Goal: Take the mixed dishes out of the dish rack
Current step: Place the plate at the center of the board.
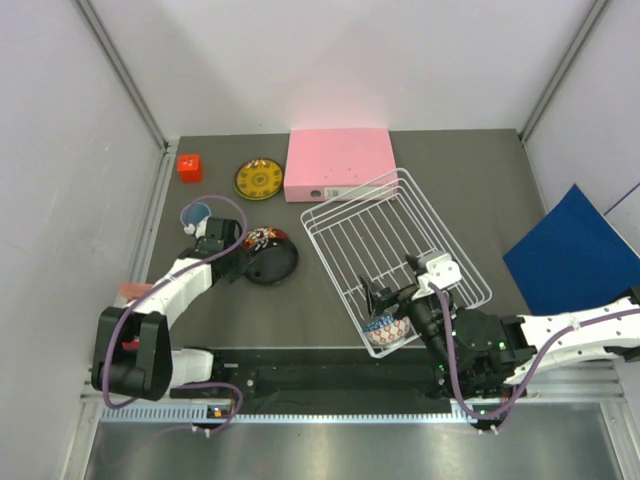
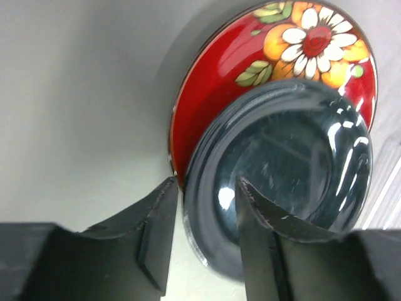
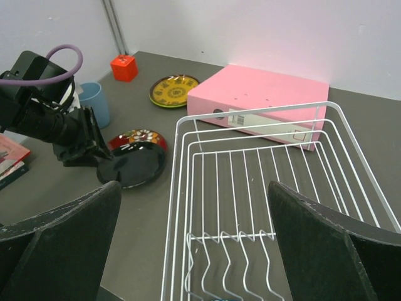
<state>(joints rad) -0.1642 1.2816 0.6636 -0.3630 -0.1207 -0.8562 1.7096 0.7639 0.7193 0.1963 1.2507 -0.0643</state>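
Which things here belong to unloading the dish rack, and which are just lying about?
Part of the job:
dish rack
small patterned bowl, still in the rack
light blue cup
yellow patterned plate
red floral plate
black plate, overlapping the red one

Just lying about:
pink box
small red cube
blue sheet, beyond the table's right edge

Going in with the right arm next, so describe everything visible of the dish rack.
The dish rack is a white wire basket, rectangular, raised rim, wavy prongs at its near end. It sits angled on the dark table, far corner by the pink box. A patterned bowl sits in its near corner, the open right hand at that end.
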